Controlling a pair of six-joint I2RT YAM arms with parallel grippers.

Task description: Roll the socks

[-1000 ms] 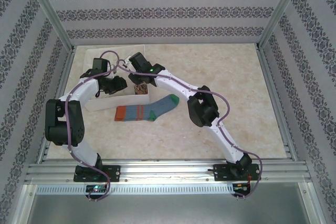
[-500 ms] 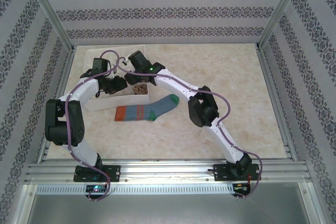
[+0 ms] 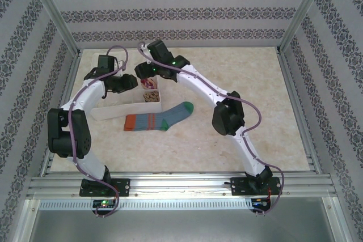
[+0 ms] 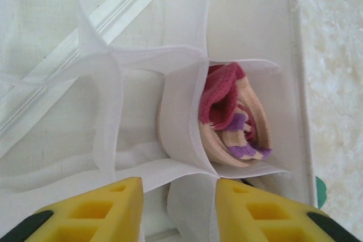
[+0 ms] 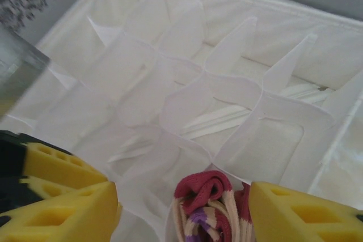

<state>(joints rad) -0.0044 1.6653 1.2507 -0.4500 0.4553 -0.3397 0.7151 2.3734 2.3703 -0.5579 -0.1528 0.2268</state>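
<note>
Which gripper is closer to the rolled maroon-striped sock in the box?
Right. The right gripper hangs over the rolled sock, which lies below its fingers; the left gripper sits beside it, over neighbouring compartments.

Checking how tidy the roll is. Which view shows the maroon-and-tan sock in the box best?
The left wrist view: the rolled maroon-and-tan sock sits in its compartment, seen close from above. The right wrist view cuts it off at the bottom edge; in the top external view it is a small red patch.

The right gripper (image 3: 146, 71) has lifted back off the box (image 3: 113, 110), uncovering a rolled maroon-striped sock (image 3: 150, 83); the left gripper (image 3: 126, 82) has edged farther back.
</note>
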